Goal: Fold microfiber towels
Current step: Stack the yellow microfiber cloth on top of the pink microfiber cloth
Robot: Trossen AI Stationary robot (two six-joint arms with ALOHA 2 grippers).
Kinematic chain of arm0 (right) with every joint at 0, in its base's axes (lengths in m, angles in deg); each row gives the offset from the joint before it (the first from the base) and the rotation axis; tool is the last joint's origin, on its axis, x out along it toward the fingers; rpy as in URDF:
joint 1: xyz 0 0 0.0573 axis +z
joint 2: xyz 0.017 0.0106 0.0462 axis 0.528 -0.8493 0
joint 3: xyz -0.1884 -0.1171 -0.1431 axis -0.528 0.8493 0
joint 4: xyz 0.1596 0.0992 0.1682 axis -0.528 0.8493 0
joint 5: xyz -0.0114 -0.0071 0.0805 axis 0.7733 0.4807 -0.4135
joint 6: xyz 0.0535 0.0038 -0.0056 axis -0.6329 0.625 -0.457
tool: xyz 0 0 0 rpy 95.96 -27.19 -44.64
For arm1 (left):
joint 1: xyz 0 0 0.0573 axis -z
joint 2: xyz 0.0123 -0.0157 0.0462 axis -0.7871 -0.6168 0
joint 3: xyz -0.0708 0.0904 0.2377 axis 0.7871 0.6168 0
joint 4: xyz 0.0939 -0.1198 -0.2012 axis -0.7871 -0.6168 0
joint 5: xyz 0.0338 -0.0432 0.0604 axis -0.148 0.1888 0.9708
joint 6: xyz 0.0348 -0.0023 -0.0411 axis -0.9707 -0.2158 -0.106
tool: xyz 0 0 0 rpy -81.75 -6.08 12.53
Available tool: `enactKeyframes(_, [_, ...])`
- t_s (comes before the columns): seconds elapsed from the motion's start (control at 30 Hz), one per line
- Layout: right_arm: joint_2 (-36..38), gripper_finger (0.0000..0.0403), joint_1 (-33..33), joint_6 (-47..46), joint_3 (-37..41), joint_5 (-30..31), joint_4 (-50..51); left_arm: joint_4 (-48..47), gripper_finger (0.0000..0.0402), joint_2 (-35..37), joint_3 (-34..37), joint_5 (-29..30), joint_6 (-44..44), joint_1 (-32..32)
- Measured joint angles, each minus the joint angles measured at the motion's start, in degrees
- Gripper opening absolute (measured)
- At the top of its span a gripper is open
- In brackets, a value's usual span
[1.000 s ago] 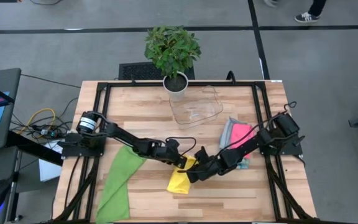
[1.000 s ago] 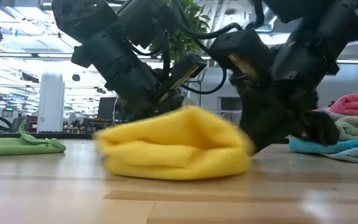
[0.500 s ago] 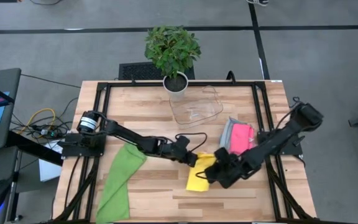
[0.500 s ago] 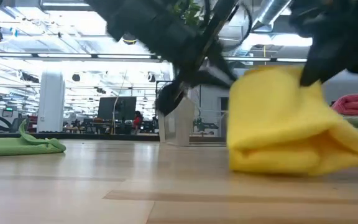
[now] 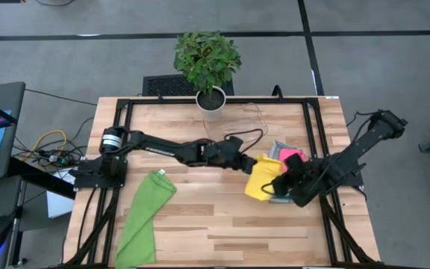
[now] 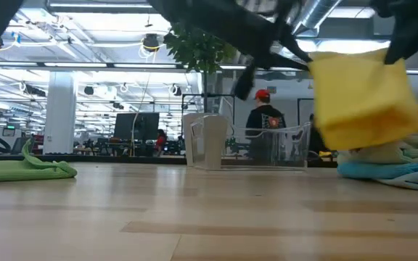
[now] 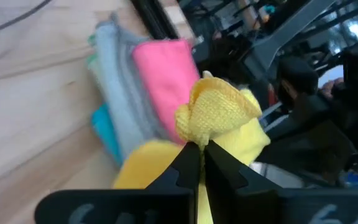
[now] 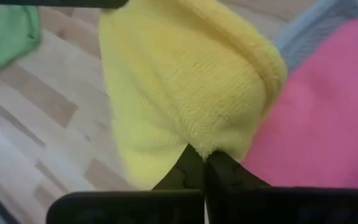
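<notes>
A folded yellow microfiber towel (image 5: 262, 178) hangs in the air between both grippers, over the near left side of a stack of folded towels: pink (image 5: 290, 158) on top, grey (image 7: 120, 87) and blue (image 7: 104, 134) beneath. In the low view the yellow towel (image 6: 365, 98) is clear of the stack (image 6: 405, 163). My left gripper (image 7: 202, 149) is shut on its left side. My right gripper (image 8: 204, 155) is shut on its near right side. A green towel (image 5: 146, 217) lies loosely bunched on the table's near left part. My left gripper pinches a bunched-up edge of the yellow towel (image 7: 216, 115) between its two fingers, several layers together. The fingers come from the table's left, slanting slightly down. The towel is lifted clear and hangs below the hold. My right gripper pinches a folded corner of the yellow towel (image 8: 207, 140) between its fingertips, coming from the table's right and slanting down. The cloth hangs slack from the hold, clear of the table, beside the pink towel (image 8: 328, 112).
A potted plant (image 5: 207, 63) stands at the far edge, with a clear plastic tray (image 6: 267, 148) just in front of it, under my left arm. A black frame rail (image 5: 316, 142) runs along the table's right side. Bare wood lies in the near middle.
Both grippers have kept shut and carried the yellow towel up and toward the table's right and far side. It lay on the table's near middle; now it is lifted clear and hangs over the stack's edge. My left arm has stretched out across the table.
</notes>
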Motion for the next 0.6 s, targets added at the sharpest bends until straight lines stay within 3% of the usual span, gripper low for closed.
enactKeyframes(0.27, [9.82,0.0012,-0.63,1.08,0.07,-1.06,7.99,-3.78,0.0,-15.24,-20.17,-6.82,0.46,-1.0])
enactKeyframes(0.43, [13.22,0.0012,-0.27,-1.62,0.07,-1.18,15.46,-13.75,0.0,-21.14,-32.83,-7.33,-1.7,-2.5])
enactKeyframes(0.6, [13.4,0.0012,-0.41,-1.89,1.5,-1.89,20.37,-21.18,0.0,-21.78,-38.45,-3.24,-4.25,-4.26])
